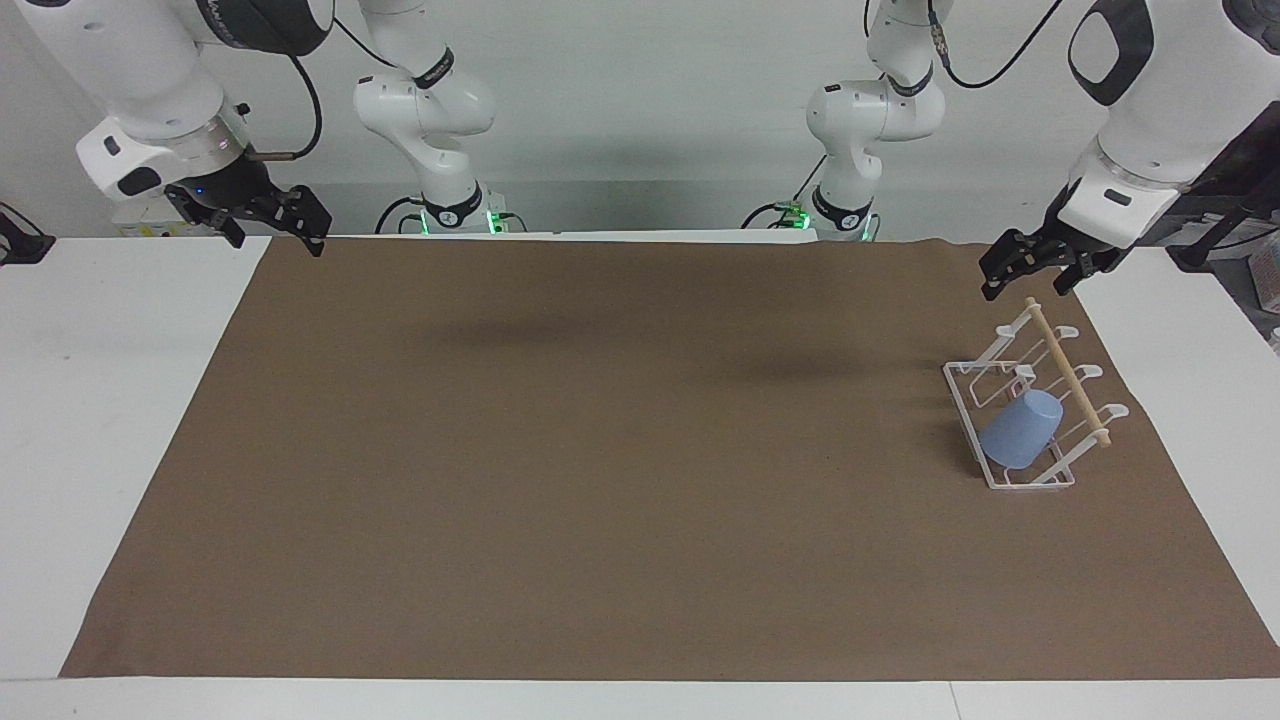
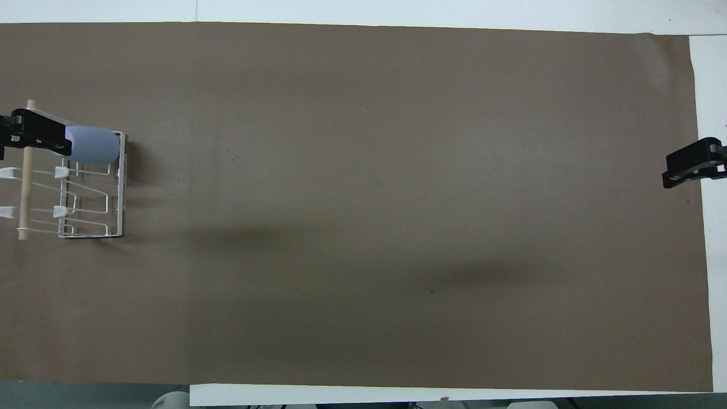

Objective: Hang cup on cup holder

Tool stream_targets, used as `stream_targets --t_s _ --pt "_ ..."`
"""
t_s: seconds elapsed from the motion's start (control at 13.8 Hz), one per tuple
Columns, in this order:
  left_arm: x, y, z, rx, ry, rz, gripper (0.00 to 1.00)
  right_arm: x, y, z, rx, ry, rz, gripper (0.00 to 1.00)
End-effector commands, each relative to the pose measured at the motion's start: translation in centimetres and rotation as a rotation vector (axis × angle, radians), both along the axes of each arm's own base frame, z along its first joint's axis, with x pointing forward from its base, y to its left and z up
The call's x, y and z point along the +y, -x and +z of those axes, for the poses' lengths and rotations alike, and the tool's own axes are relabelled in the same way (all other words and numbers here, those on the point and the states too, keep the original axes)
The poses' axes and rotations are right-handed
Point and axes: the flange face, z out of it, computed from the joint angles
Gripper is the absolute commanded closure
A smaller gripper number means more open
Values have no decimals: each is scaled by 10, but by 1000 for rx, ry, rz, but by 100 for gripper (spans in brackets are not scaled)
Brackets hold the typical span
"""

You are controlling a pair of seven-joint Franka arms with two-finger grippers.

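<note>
The light-blue cup (image 1: 1022,430) sits tilted over a prong of the white wire cup holder (image 1: 1005,482), its mouth toward the rack's base. The holder stands at the left arm's end of the table, with its wooden dowel (image 1: 1068,372) across the top. In the overhead view the cup (image 2: 93,145) is at the end of the holder (image 2: 120,187) farther from the robots. My left gripper (image 1: 1030,280) is open and empty, up in the air over the holder and apart from it; it also shows in the overhead view (image 2: 23,138). My right gripper (image 1: 278,232) is open and empty, and that arm waits.
A brown mat (image 1: 600,450) covers most of the white table (image 1: 100,400). My right gripper (image 2: 690,166) hangs over the mat's edge at the right arm's end of the table.
</note>
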Motion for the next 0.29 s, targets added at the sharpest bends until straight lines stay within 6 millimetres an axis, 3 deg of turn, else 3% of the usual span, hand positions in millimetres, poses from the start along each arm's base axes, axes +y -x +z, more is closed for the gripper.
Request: stream_targets --t_s 0.0,0.22 --pt "2 15 3 -17 10 13 0 -1 1 -4 -19 -39 17 0" --pt "-1 17 3 -15 9 6 0 -1 0 -4 -28 -40 16 0"
